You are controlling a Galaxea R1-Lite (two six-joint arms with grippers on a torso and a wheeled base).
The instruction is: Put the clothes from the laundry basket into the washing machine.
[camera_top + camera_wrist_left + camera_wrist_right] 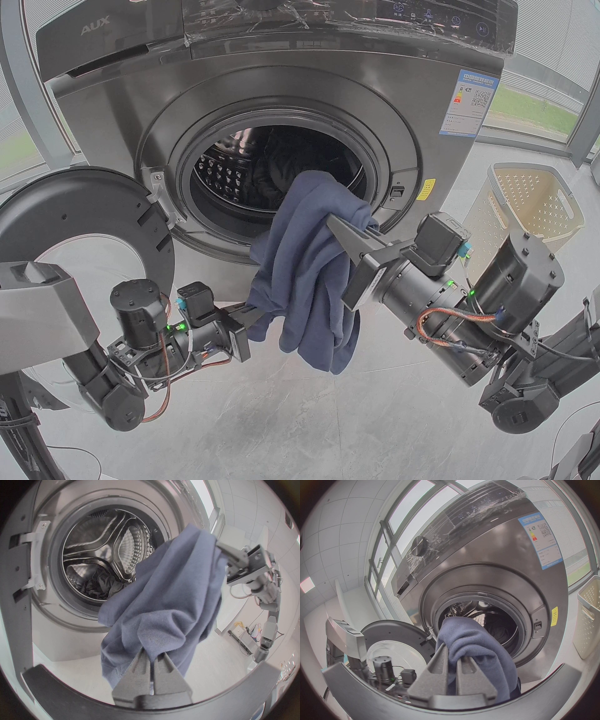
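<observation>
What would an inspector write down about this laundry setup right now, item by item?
Surface: grey tiled floor.
Job's things: washing machine with its door swung open; blue garment hanging at the drum mouth; dark clothes already in the drum; laundry basket beside the machine, no clothes visible in it.
Clutter: nothing seen.
Grippers: left gripper shut on the garment's lower part; right gripper shut on its upper part.
Cables: orange wire looped at the right wrist.
Surroundings: windows behind the machine.
</observation>
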